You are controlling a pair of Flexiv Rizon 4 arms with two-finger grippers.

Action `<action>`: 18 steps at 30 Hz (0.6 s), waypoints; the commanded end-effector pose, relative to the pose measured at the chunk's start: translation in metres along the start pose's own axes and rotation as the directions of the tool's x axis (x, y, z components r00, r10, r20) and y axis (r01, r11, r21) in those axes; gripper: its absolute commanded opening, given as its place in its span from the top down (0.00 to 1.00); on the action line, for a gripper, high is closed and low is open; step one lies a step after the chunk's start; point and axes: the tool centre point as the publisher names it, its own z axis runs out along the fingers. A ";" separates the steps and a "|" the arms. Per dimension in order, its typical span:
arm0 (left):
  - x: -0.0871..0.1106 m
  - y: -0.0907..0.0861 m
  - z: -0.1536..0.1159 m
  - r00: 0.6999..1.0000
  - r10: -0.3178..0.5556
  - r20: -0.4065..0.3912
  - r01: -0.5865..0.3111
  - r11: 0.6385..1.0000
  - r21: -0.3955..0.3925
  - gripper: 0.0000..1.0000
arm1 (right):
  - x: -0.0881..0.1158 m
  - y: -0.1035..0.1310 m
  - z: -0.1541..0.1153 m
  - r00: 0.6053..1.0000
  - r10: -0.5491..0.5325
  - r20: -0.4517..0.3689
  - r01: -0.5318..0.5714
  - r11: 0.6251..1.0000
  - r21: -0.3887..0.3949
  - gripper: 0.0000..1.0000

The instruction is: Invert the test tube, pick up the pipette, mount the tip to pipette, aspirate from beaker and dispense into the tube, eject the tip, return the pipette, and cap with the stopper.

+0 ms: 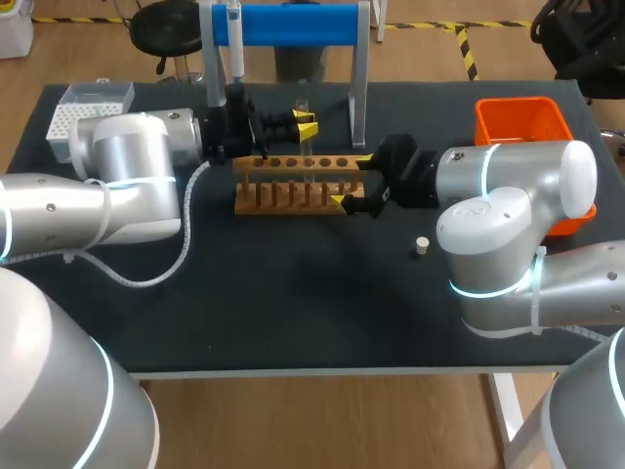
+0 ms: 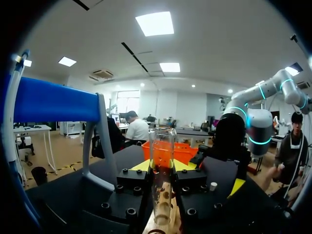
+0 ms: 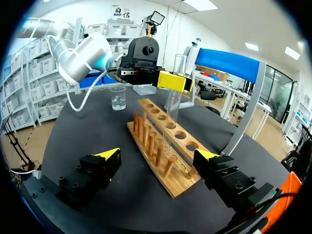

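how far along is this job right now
Early; nothing looks finished. In hand: the left gripper holds the test tube upright, mouth up, in a hole of the rack; the right gripper stands open around the rack's end. Still to do: the pipette hangs on its stand, the beaker stands apart, the stopper lies on the table.

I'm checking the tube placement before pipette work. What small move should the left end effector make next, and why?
Probably open and release the clear glass test tube, which already stands in a hole of the wooden peg rack. The left end effector grips it upright, mouth up, its base already through the hole; the right end effector stands open around the rack's end.
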 end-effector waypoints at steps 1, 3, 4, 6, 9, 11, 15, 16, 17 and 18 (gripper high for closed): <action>-0.003 0.006 0.000 1.000 -0.002 -0.007 0.002 1.000 -0.003 1.00 | 0.000 0.000 -0.001 1.000 0.000 -0.002 0.000 1.000 0.003 0.00; -0.003 0.006 0.000 1.000 -0.003 -0.003 0.003 1.000 -0.005 0.79 | 0.000 0.000 -0.001 1.000 0.000 -0.002 0.000 1.000 0.003 0.00; -0.003 0.006 0.000 1.000 -0.005 0.001 0.005 1.000 -0.006 0.51 | 0.000 0.000 -0.001 1.000 0.000 -0.002 0.000 1.000 0.003 0.00; -0.003 0.004 0.000 1.000 -0.003 0.004 0.003 1.000 -0.007 0.00 | 0.000 0.000 -0.001 1.000 0.000 -0.002 0.000 1.000 0.003 0.00; -0.002 0.001 0.000 1.000 0.003 0.002 -0.003 1.000 -0.018 0.00 | 0.000 0.000 -0.001 1.000 0.000 -0.002 0.000 1.000 0.003 0.00; -0.002 -0.001 0.001 1.000 0.006 0.003 -0.006 1.000 -0.024 0.00 | 0.000 0.000 -0.001 1.000 0.000 -0.002 0.000 1.000 0.003 0.00; 0.000 -0.006 0.001 1.000 0.016 0.003 -0.016 0.999 -0.038 0.00 | 0.000 0.000 -0.001 1.000 0.000 -0.002 0.000 1.000 0.003 0.00; 0.000 -0.008 0.002 1.000 0.018 0.003 -0.018 0.999 -0.041 0.00 | 0.000 0.000 -0.001 1.000 0.000 -0.002 0.000 1.000 0.003 0.00; 0.001 -0.009 0.002 1.000 0.020 0.004 -0.019 0.999 -0.043 0.00 | 0.000 0.000 -0.001 1.000 0.000 -0.002 0.000 1.000 0.003 0.00; 0.001 -0.011 0.001 1.000 0.021 0.004 -0.020 0.999 -0.045 0.00 | 0.000 0.000 -0.001 1.000 0.000 -0.002 0.000 1.000 0.003 0.00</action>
